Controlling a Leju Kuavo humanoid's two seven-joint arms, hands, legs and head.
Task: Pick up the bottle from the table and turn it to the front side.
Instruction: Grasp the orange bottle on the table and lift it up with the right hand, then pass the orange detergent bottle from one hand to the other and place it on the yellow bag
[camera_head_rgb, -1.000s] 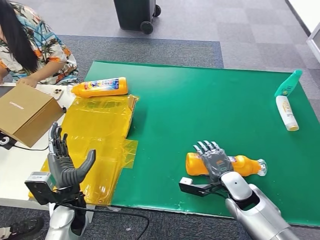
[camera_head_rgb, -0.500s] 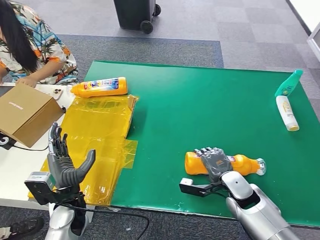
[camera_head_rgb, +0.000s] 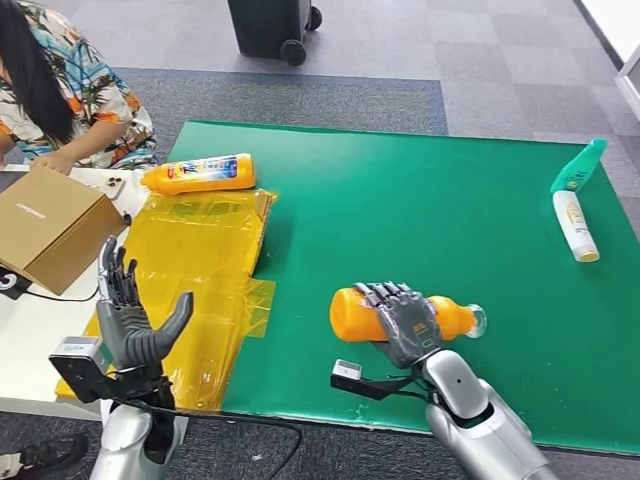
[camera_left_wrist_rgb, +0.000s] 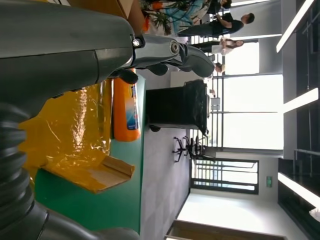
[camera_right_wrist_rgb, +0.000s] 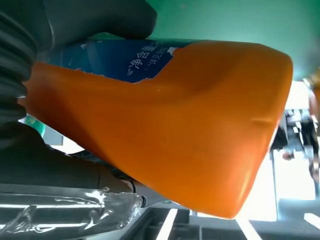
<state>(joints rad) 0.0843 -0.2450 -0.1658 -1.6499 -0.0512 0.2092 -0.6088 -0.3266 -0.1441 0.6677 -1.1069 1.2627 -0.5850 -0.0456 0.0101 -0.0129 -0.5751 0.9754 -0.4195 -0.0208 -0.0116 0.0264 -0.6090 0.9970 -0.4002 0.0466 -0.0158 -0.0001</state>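
My right hand (camera_head_rgb: 400, 320) grips an orange bottle (camera_head_rgb: 355, 314) around its middle, lying sideways just above the green mat (camera_head_rgb: 423, 200), clear cap to the right. Close up, the orange bottle (camera_right_wrist_rgb: 181, 130) shows a blue label under my thumb. A second orange bottle (camera_head_rgb: 201, 174) with a blue label lies at the mat's far left edge, and that second bottle (camera_left_wrist_rgb: 126, 113) is seen past my fingers. My left hand (camera_head_rgb: 132, 325) is held up near the table's front left, fingers spread, holding nothing.
Crumpled yellow film (camera_head_rgb: 189, 270) over flattened cardboard covers the left side. A cardboard box (camera_head_rgb: 49, 225) sits by a seated person (camera_head_rgb: 68, 90). A white bottle and a teal bottle (camera_head_rgb: 575, 200) lie far right. A black bin (camera_head_rgb: 272, 25) stands behind the table.
My right hand closed around the orange bottle, lifted it and carried it left. The left hand stayed put.
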